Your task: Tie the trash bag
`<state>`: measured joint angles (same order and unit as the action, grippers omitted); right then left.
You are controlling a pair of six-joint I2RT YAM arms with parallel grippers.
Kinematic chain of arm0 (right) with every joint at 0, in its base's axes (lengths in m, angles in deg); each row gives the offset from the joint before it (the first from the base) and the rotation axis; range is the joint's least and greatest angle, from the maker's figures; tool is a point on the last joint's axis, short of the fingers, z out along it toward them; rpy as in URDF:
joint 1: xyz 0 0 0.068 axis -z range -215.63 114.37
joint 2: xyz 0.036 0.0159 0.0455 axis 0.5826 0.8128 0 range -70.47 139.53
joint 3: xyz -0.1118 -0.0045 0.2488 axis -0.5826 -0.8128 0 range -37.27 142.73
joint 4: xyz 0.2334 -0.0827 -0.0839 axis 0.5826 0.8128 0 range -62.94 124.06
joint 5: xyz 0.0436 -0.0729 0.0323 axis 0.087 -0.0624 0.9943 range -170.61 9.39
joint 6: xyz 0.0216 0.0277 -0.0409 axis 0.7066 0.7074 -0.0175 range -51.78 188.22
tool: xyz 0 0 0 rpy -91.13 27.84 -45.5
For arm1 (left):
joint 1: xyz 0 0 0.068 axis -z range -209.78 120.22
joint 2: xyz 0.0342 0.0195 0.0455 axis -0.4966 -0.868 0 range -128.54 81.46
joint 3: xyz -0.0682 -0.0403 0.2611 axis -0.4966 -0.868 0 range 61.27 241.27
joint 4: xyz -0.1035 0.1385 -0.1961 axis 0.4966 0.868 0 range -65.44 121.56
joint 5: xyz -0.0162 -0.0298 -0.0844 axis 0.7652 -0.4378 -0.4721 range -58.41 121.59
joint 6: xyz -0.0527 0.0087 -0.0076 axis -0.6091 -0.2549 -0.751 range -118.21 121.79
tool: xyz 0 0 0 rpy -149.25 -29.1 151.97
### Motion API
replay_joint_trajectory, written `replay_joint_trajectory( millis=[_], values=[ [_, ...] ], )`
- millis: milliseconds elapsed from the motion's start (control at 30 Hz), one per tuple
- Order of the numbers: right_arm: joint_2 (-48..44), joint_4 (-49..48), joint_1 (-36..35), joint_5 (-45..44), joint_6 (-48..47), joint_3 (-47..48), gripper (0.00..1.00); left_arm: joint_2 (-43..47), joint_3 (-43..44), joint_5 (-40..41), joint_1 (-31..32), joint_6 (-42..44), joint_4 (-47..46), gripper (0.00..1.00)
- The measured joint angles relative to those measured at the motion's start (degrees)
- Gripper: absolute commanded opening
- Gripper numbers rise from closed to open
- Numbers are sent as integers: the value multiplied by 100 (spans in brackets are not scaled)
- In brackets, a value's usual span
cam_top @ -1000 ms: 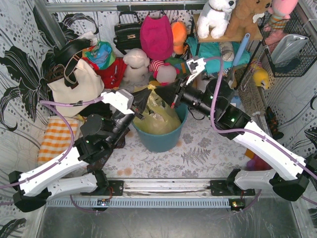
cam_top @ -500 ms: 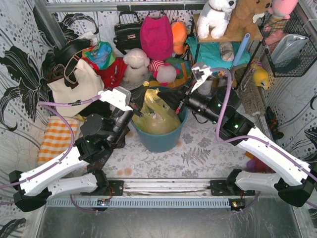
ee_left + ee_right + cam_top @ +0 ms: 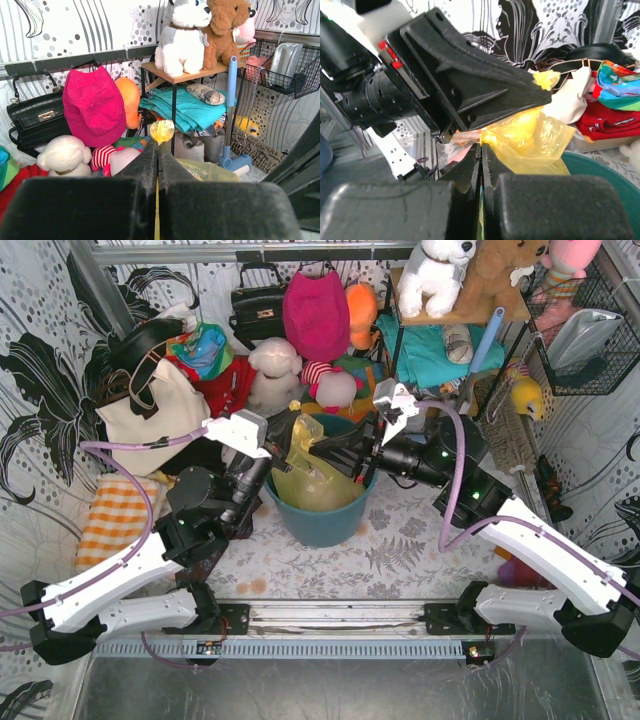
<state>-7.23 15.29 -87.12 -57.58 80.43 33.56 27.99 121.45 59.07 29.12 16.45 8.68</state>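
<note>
The trash bag [image 3: 318, 483], thin yellow-green plastic, sits inside the round teal bin [image 3: 322, 525]. One flap of its rim stands up above the bin's left edge. My left gripper [image 3: 291, 440] is shut on this flap; in the left wrist view a yellow wad [image 3: 162, 131] pokes out past the left gripper [image 3: 159, 143] and a yellow strip runs between its jaws. My right gripper [image 3: 308, 458] reaches in from the right, just below the left one, shut on another fold of the bag [image 3: 530, 142]. In the right wrist view the right gripper [image 3: 481, 146] sits directly under the left gripper [image 3: 540, 92].
A cream tote bag [image 3: 150, 412], a black handbag [image 3: 258, 306], a pink hat [image 3: 315, 315] and plush toys [image 3: 275, 370] crowd the back. A shelf [image 3: 450, 315] and a wire basket [image 3: 585, 335] stand at the right. An orange checked cloth [image 3: 113, 522] lies at the left.
The right gripper has turned and shifted slightly, tucking under the left gripper. The left gripper barely moved, and the bag's flap now stands upright between them.
</note>
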Motion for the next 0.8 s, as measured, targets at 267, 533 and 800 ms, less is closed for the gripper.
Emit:
replay_joint_trajectory(
  millis=[267,533,800],
  values=[
    [415,142,0,455,-164,28,0,-103,72,-2,0,-9,7,0],
    [492,282,0,455,-164,48,0,-118,79,-2,0,-63,9,0],
    [662,527,-149,-101,-160,195,0,-120,79,-7,0,-85,9,0]
  ],
)
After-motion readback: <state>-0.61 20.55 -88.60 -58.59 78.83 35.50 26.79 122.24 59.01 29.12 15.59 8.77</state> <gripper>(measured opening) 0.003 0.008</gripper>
